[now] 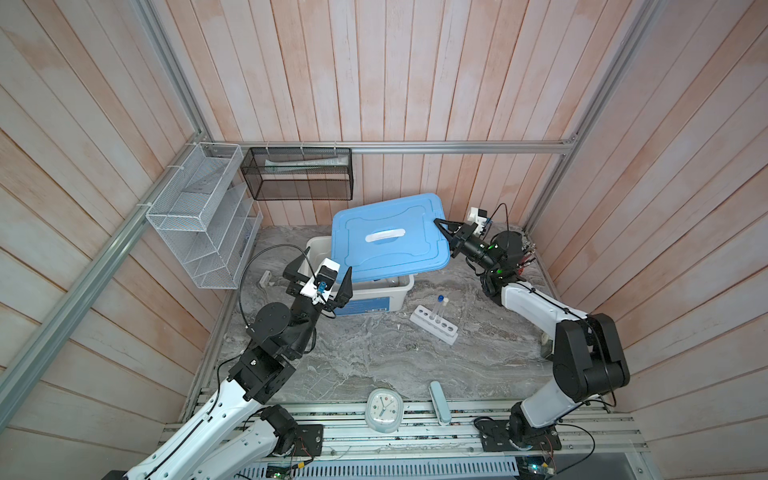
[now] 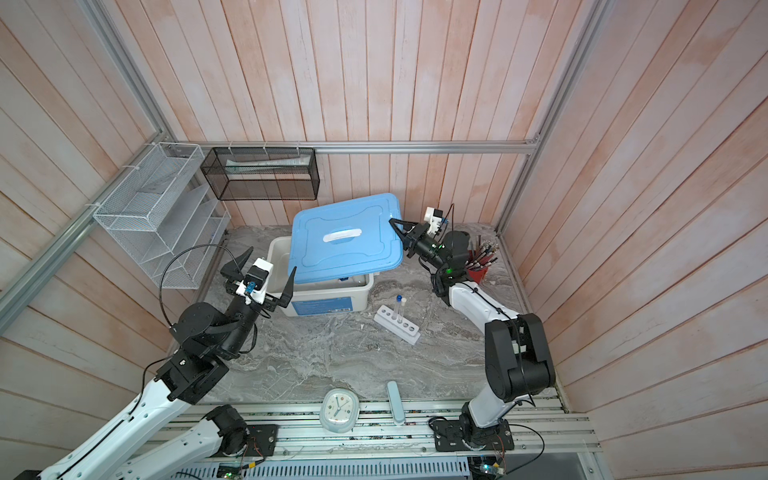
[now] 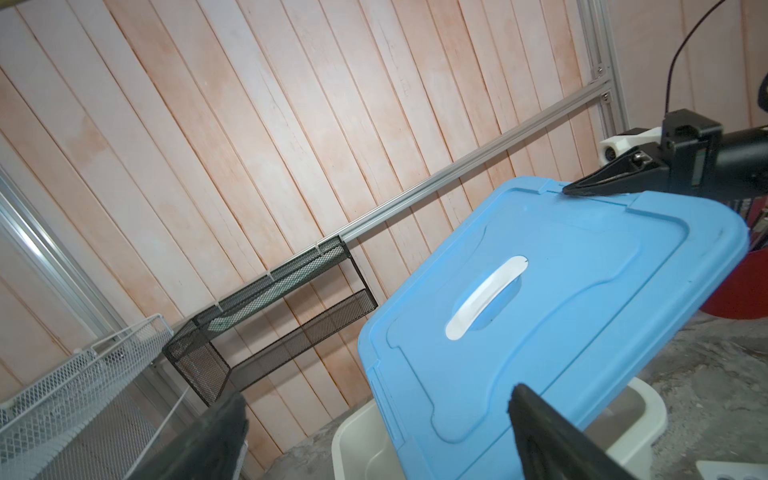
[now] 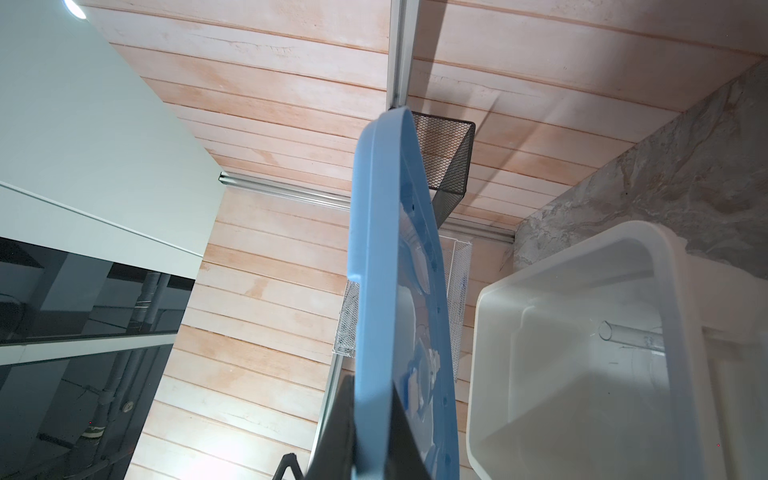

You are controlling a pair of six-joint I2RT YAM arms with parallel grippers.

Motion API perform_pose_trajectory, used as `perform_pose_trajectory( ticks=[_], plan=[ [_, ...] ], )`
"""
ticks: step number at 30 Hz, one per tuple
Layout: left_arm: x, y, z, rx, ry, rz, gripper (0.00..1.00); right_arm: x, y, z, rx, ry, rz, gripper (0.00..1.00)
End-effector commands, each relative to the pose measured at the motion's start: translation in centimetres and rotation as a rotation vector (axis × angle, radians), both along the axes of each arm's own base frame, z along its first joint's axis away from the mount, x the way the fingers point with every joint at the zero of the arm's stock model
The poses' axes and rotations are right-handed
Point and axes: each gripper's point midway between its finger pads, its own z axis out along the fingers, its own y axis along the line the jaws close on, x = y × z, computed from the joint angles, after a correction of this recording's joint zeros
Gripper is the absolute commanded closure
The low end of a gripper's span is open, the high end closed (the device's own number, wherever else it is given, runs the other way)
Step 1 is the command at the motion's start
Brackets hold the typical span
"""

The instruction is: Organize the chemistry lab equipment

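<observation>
Right now the white six-hole plastic rack sits on the grey marbled tabletop, with a thin clear blue-capped tube and a thin clear white-capped tube standing upright in it. It is just beside the white plastic storage bin, and a clear cylindrical vessel already lies inside that bin. I judge I'm at the opening step: my right gripper is clamped on the right edge of the blue plastic lid, holding it tilted above the bin. My left gripper hangs spread wide and empty at the bin's left corner, well apart from the rack. The next move calls for parking the lid clear of the opening, then sending the left arm across to the rack.
</observation>
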Motion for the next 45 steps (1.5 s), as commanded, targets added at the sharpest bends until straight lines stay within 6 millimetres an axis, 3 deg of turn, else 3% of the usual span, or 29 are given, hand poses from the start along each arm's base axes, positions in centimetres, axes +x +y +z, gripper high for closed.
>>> perform_pose_trajectory(
  ticks=[1, 7, 14, 24, 37, 45],
  plan=[
    [-0.2, 1.0, 1.6, -0.143, 0.022, -0.030, 0.00, -1.0, 2.0, 1.4, 0.047, -0.051, 0.066, 1.00],
    [1.8, 3.8, 0.9, -0.276, 0.123, 0.009, 0.00, -0.8, 5.1, 0.5, 0.066, -0.035, 0.123, 1.00],
    [3.1, 5.3, -0.6, -0.353, 0.192, 0.015, 0.00, -0.1, 7.9, -1.1, 0.091, -0.002, 0.150, 1.00],
    [3.5, 5.7, -1.7, -0.357, 0.216, 0.017, 0.00, 1.6, 7.8, -4.7, 0.083, 0.094, 0.076, 1.00],
    [3.6, 5.8, -1.8, -0.351, 0.217, 0.013, 0.00, 2.0, 7.8, -7.3, 0.061, 0.150, 0.037, 1.00],
    [3.7, 5.8, -1.8, -0.348, 0.218, 0.011, 0.00, 1.8, 8.5, -8.0, 0.040, 0.166, 0.041, 1.00]
  ],
)
